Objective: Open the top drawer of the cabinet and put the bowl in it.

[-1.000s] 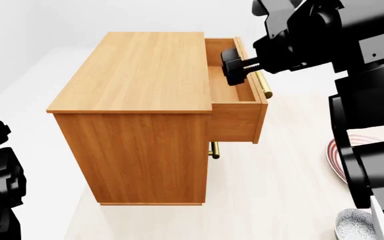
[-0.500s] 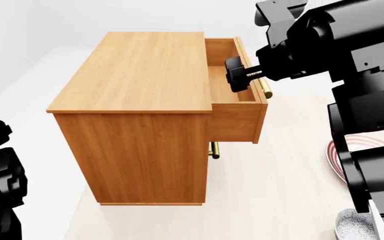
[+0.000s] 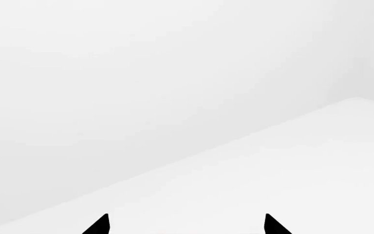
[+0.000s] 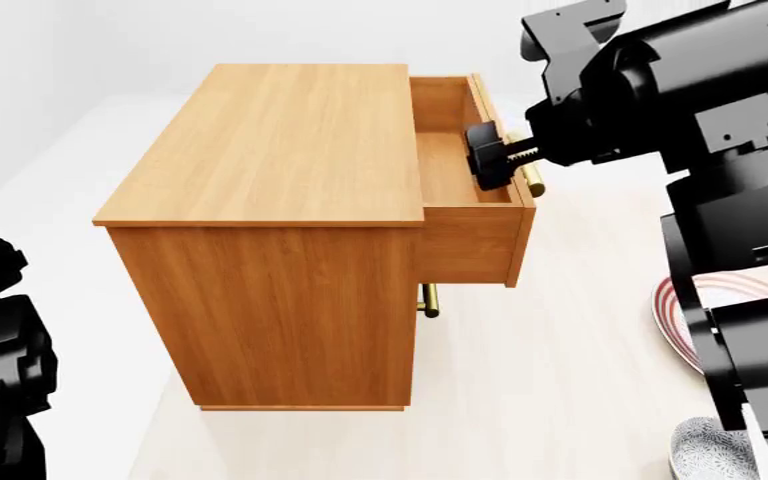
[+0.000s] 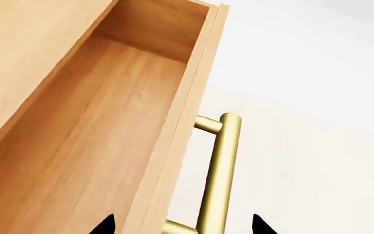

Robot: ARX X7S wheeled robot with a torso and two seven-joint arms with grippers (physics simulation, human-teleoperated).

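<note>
Top drawer point(image 4: 464, 150): pulled out of the boxy orange-brown cabinet point(image 4: 277, 230), smooth shallow wooden box, round brass bar handle point(image 5: 219, 170).
My right pincer point(image 4: 498, 158): black, spread apart above that handle, gripping nothing.
My left pincer point(image 3: 185, 225): tips parted.
Bowl point(image 4: 711, 450): speckled, round, on the floor.

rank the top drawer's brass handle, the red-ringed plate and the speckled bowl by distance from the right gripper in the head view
1. Brass handle: right beside the right gripper.
2. Red-ringed plate: lower right, partly hidden by the arm.
3. Speckled bowl: bottom right corner, farthest.

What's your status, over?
Right gripper open above the handle. Left gripper open, idle. Top drawer open, empty. Bowl not yet picked up.
</note>
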